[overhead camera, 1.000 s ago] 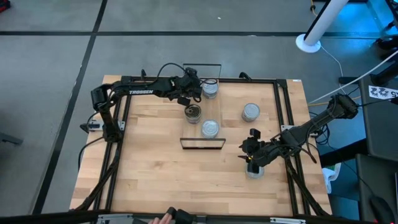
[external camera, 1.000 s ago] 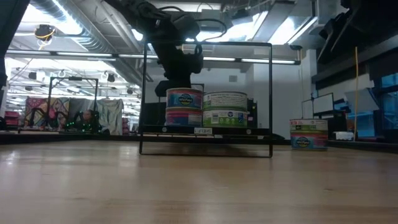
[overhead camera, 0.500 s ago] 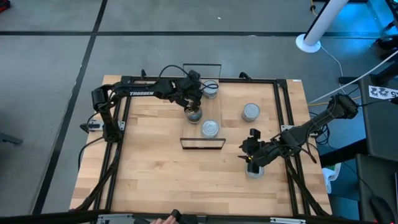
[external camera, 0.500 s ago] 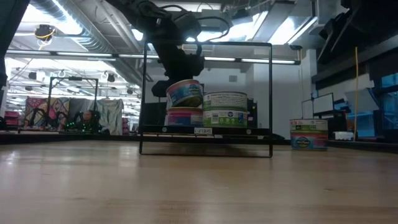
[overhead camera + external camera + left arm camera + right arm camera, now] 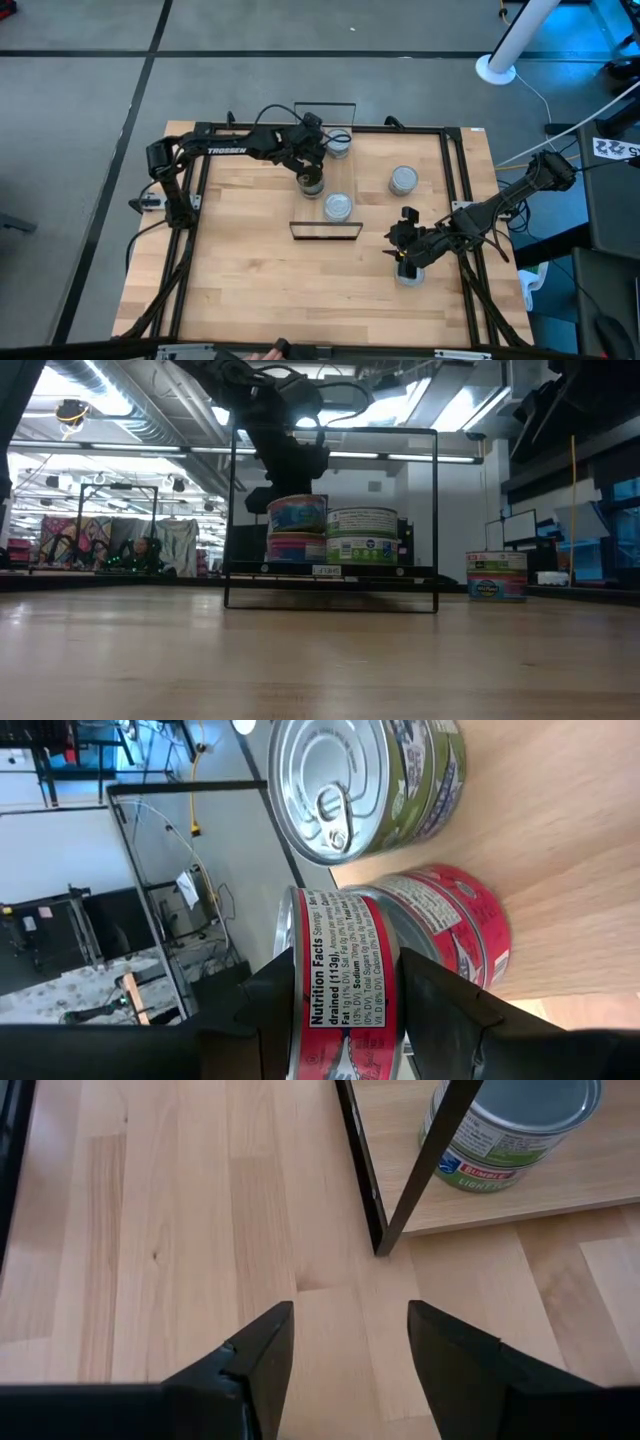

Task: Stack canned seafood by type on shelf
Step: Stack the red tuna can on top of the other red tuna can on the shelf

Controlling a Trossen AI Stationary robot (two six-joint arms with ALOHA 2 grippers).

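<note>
Left end effector (image 5: pixel 345 1020) gripping one red tin (image 5: pixel 345 975) (over another), one green-labelled tin (image 5: pixel 365 780) beside

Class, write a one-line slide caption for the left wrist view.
Left hand grips a red-labelled tin above a matching red tin, beside a green-labelled tin.

At least eight tins (image 5: pixel 404 180), one shelf (image 5: pixel 326 229), two arms, each with a tool.

Grey floor (image 5: pixel 90 120) crossed by dark lines (image 5: pixel 140 90); a white post (image 5: pixel 520 35); ceiling lights (image 5: pixel 440 405) glow overhead.
</note>
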